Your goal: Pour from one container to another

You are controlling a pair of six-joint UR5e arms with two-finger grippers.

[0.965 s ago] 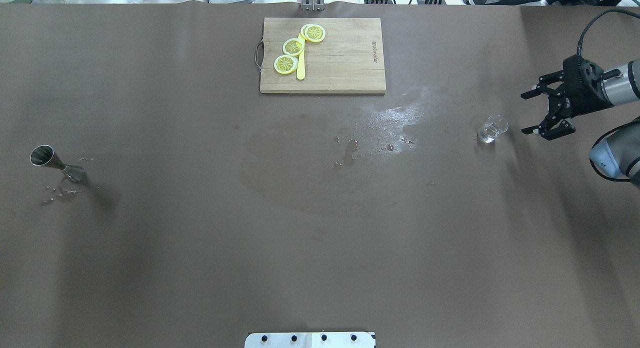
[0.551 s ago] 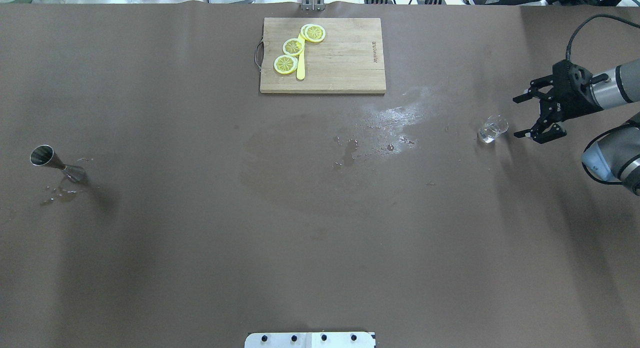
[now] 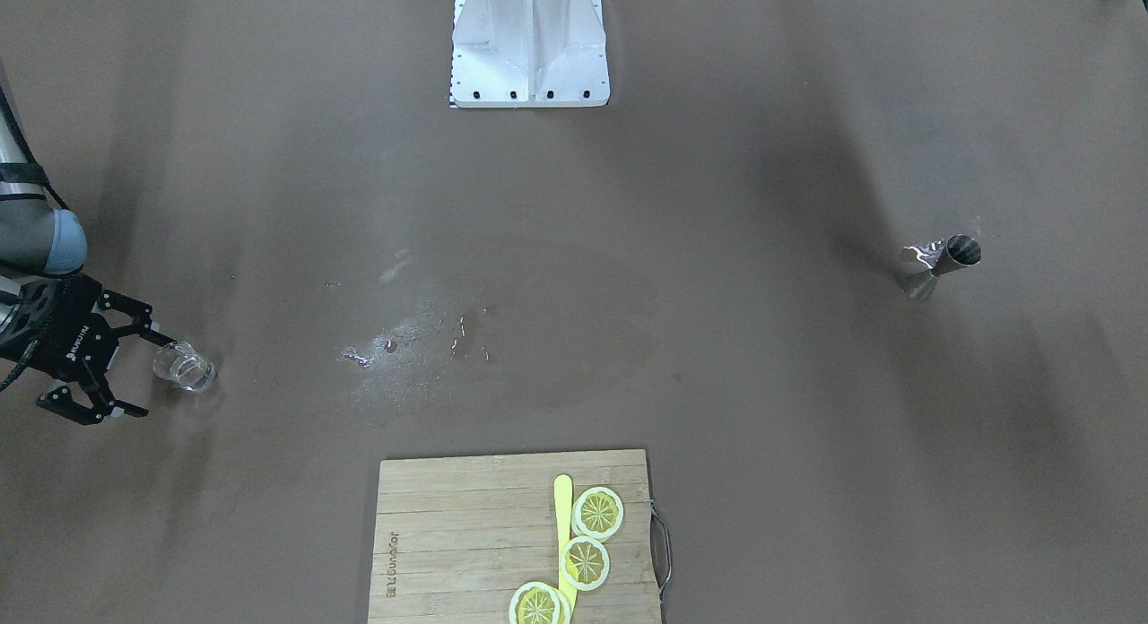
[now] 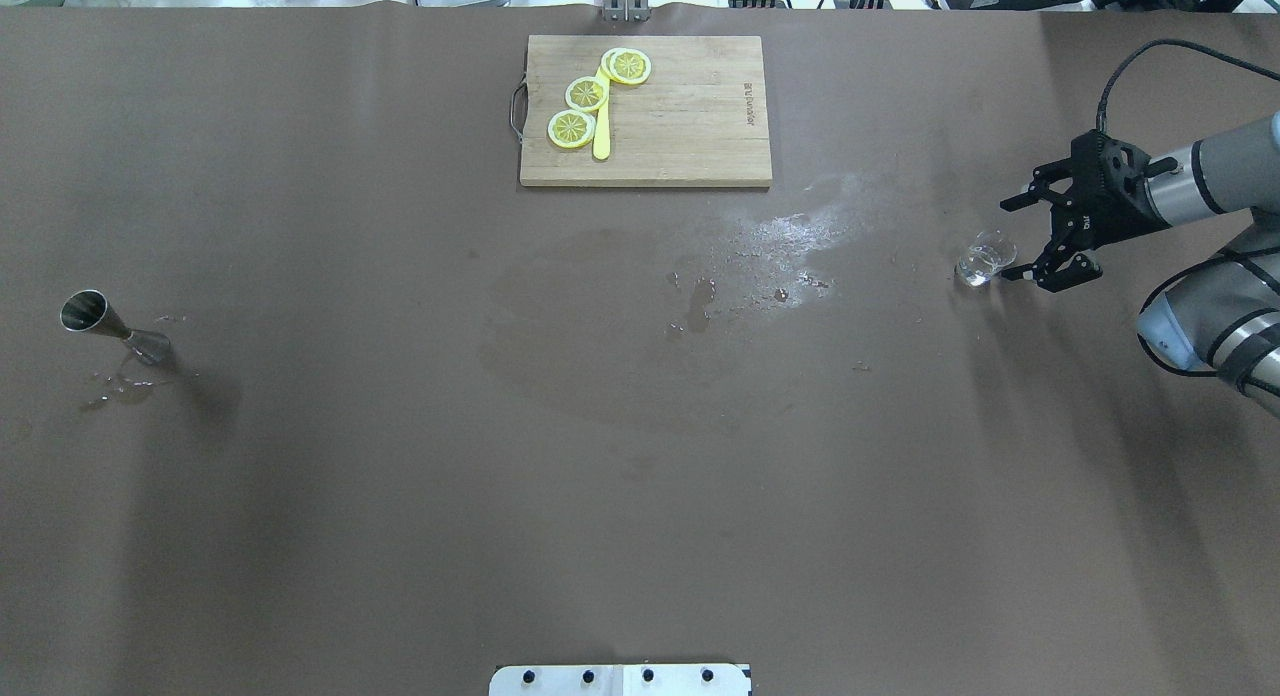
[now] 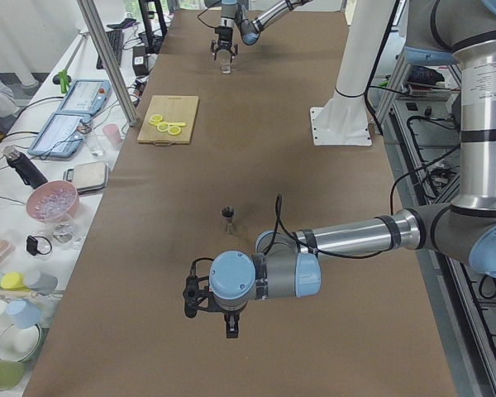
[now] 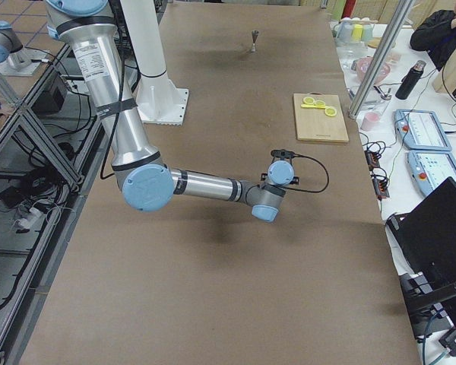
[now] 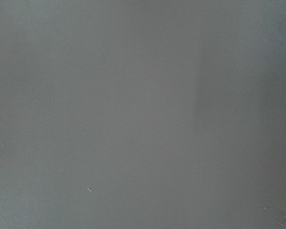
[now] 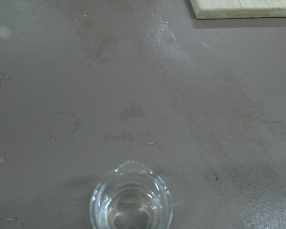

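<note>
The clear glass beaker stands on the brown table at the right, but at the left in the front view. In the right wrist view the beaker fills the bottom centre, its lip pointing away, and no fingers show. My right gripper is open just to the right of the beaker, fingertips level with its near edge, not touching it. The steel jigger stands far off at the table's left edge. My left gripper hangs over bare table near the jigger; it is open.
A wooden cutting board with lemon slices and a yellow knife lies at the far middle. Wet patches spread between the board and the beaker, and small drops lie by the jigger. The robot's white base stands at the near edge.
My right gripper has moved left and slightly nearer the robot's base, toward the beaker, staying open. Beaker and jigger have not moved.
</note>
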